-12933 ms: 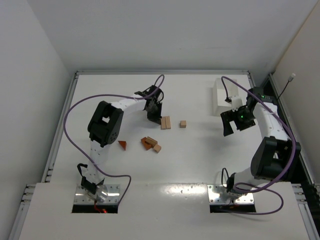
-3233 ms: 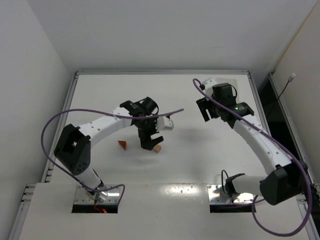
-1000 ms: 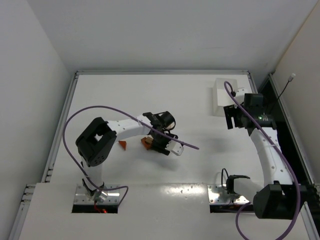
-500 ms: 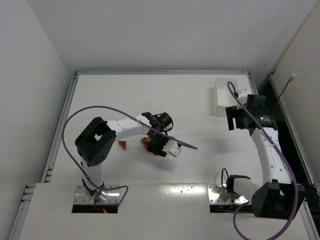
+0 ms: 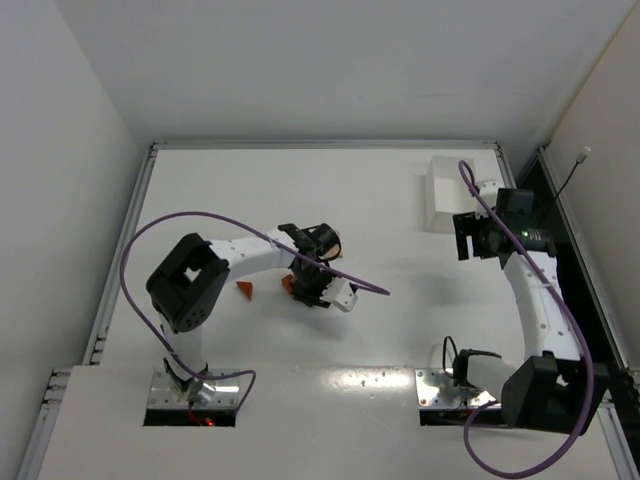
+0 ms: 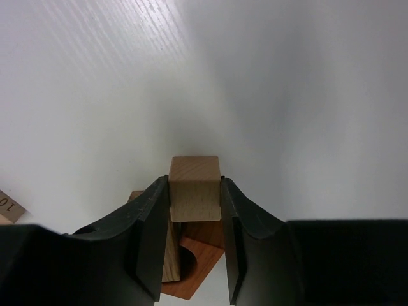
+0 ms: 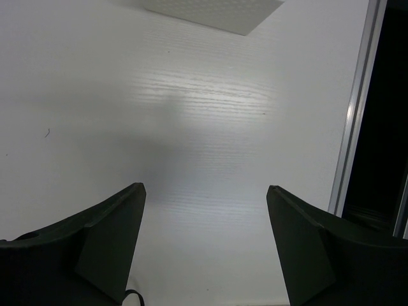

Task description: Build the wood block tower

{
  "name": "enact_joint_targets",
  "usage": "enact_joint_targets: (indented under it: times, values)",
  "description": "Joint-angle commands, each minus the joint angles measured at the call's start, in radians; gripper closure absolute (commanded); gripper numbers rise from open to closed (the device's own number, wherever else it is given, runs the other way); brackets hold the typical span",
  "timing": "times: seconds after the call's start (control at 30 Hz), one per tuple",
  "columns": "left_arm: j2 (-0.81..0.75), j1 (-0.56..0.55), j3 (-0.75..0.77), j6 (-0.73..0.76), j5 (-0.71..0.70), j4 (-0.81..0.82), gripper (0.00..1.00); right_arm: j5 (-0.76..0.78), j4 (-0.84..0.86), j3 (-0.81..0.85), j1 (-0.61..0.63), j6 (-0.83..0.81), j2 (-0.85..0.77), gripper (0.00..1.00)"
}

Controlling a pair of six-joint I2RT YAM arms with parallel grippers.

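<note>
In the left wrist view my left gripper is shut on a pale wooden cube, both jaws pressed flat against its sides. Beneath the cube lie a reddish-brown arch piece and a pale bar. From above, that gripper covers this cluster, and only a reddish-brown edge shows. A reddish-brown wedge lies alone to its left. My right gripper hangs open and empty at the far right, and it stands over bare table in its own view.
A white plastic tray stands at the back right, its corner visible ahead of the right gripper. The table's metal rail runs close on the right. Another pale block's end shows at the left.
The left gripper's jaws have closed in onto the pale cube, and its wrist has turned and moved toward the front of the table. The right arm has shifted, its elbow nearer the front.
</note>
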Motion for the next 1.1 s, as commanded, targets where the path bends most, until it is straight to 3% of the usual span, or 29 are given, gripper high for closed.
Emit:
enact_joint_targets:
  times: [0.0, 0.03, 0.07, 0.1, 0.27, 0.33, 0.4, 0.47, 0.5, 0.57, 0.63, 0.7, 0.83, 0.97, 1.07]
  values:
    - [-0.022, 0.02, -0.003, 0.024, 0.038, 0.025, 0.78, -0.027, 0.009, 0.016, -0.006, 0.016, 0.007, 0.26]
    - [-0.012, 0.03, -0.003, 0.024, 0.029, 0.035, 0.84, -0.027, 0.009, 0.016, -0.006, 0.016, 0.007, 0.26]
    - [-0.012, 0.03, -0.003, 0.024, 0.029, 0.035, 0.96, -0.027, 0.009, 0.016, -0.006, 0.016, 0.007, 0.26]
    - [-0.012, 0.03, 0.006, 0.006, 0.029, 0.05, 1.0, -0.027, 0.009, 0.016, -0.015, 0.016, 0.016, 0.26]
    - [-0.034, 0.03, 0.111, -0.084, 0.027, 0.035, 1.0, -0.06, 0.009, 0.016, -0.015, 0.028, 0.016, 0.26]
    - [-0.045, 0.04, 0.167, -0.187, 0.046, 0.018, 1.0, -0.069, 0.02, 0.016, -0.006, 0.038, 0.016, 0.26]
    - [-0.081, 0.04, 0.219, -0.422, 0.009, 0.068, 1.0, -0.079, 0.02, 0.016, 0.005, 0.052, 0.025, 0.26]
    - [-0.095, 0.04, 0.282, -0.563, -0.056, 0.102, 1.0, -0.106, 0.029, 0.016, 0.005, 0.077, 0.036, 0.26]
    - [-0.113, 0.04, 0.296, -0.729, -0.092, 0.117, 1.0, -0.115, 0.029, 0.016, 0.005, 0.077, 0.045, 0.26]
    - [-0.143, 0.04, 0.296, -0.915, -0.244, 0.193, 1.0, -0.151, 0.029, 0.025, 0.005, 0.098, 0.045, 0.26]
    - [-0.187, 0.04, 0.307, -1.087, -0.3, 0.209, 1.0, -0.172, 0.029, 0.037, 0.005, 0.112, 0.056, 0.26]
    - [-0.196, 0.04, 0.351, -1.161, -0.336, 0.176, 1.0, -0.185, 0.038, 0.047, 0.005, 0.128, 0.056, 0.26]
    - [-0.12, 0.04, 0.513, -1.376, -0.457, 0.023, 1.0, -0.206, 0.047, 0.057, 0.005, 0.167, 0.067, 0.26]
    - [0.093, 0.075, 0.772, -1.5, -0.417, -0.183, 1.0, -0.228, 0.047, 0.077, 0.005, 0.167, 0.077, 0.26]
    - [0.147, 0.075, 0.811, -1.575, -0.439, -0.183, 1.0, -0.228, 0.047, 0.088, 0.005, 0.167, 0.087, 0.26]
